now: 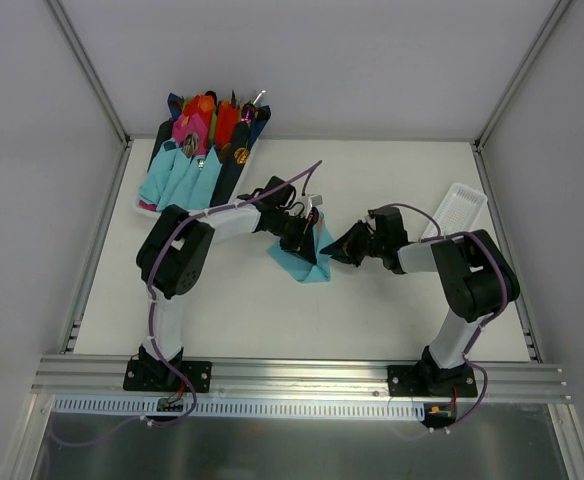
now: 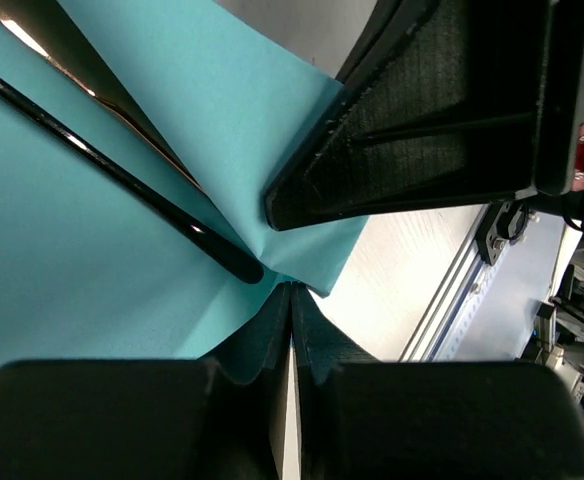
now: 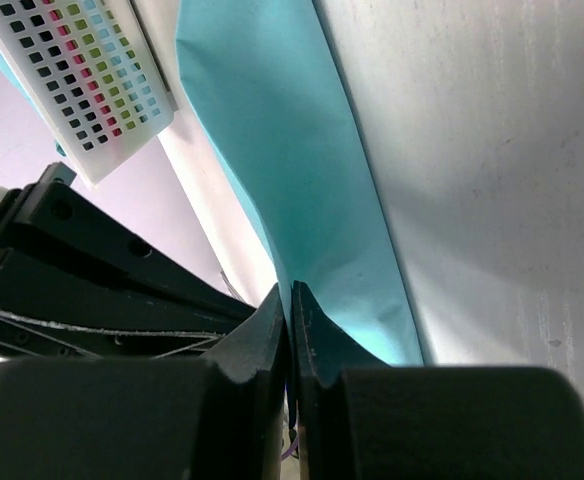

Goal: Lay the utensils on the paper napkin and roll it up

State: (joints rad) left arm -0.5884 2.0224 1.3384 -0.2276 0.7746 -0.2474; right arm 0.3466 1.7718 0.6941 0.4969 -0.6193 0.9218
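Note:
The teal paper napkin (image 1: 302,263) lies partly folded at mid-table, with both grippers at it. My left gripper (image 1: 309,240) comes in from the back left and my right gripper (image 1: 335,252) from the right. In the left wrist view the left gripper (image 2: 292,288) is shut, its tips pinching the napkin (image 2: 72,270) at its edge. One of the utensils, a slim dark handle (image 2: 122,175), lies across the napkin and ends beside a raised fold. In the right wrist view the right gripper (image 3: 290,292) is shut on a lifted edge of the napkin (image 3: 302,150).
A white perforated tray (image 1: 143,207) at the back left holds several rolled napkins in teal, pink, red and navy; its wall (image 3: 82,70) shows in the right wrist view. A second white basket (image 1: 457,210) sits at the back right. Metal rails edge the table.

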